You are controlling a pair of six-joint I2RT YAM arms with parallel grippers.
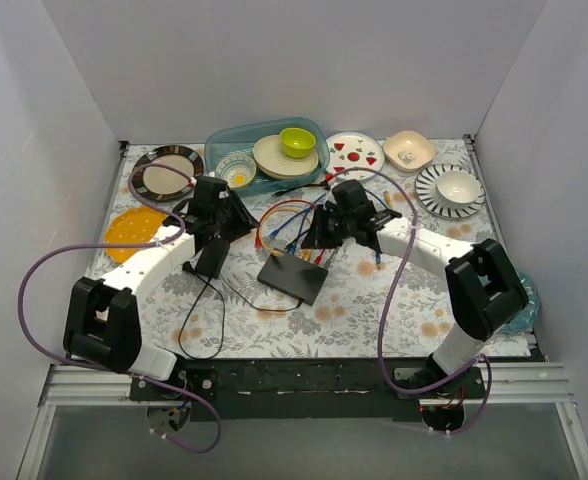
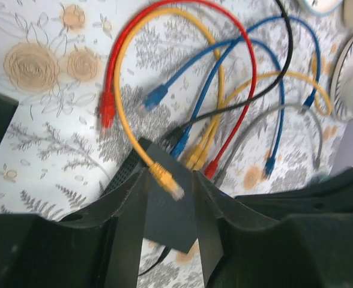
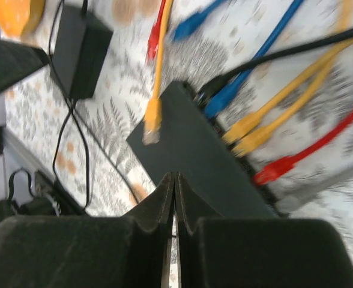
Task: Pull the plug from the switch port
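Note:
The flat black switch (image 1: 294, 277) lies at the table's middle, sockets along its far edge. In the left wrist view, blue (image 2: 179, 146), yellow (image 2: 195, 158) and red (image 2: 211, 170) plugs sit in the switch (image 2: 170, 213). A loose yellow plug (image 2: 166, 180) rests on the switch top, out of any socket; it also shows in the right wrist view (image 3: 152, 123). My left gripper (image 2: 170, 176) is open, its fingers well above and to the left of that loose plug without gripping it. My right gripper (image 3: 174, 177) is shut and empty, just above the switch (image 3: 206, 162).
A black adapter block (image 1: 212, 258) on a black cord lies left of the switch. Loops of red, yellow, blue and grey cable (image 1: 279, 225) spread behind it. A teal tub (image 1: 264, 150), plates and bowls line the back. An orange plate (image 1: 134, 228) sits at the left.

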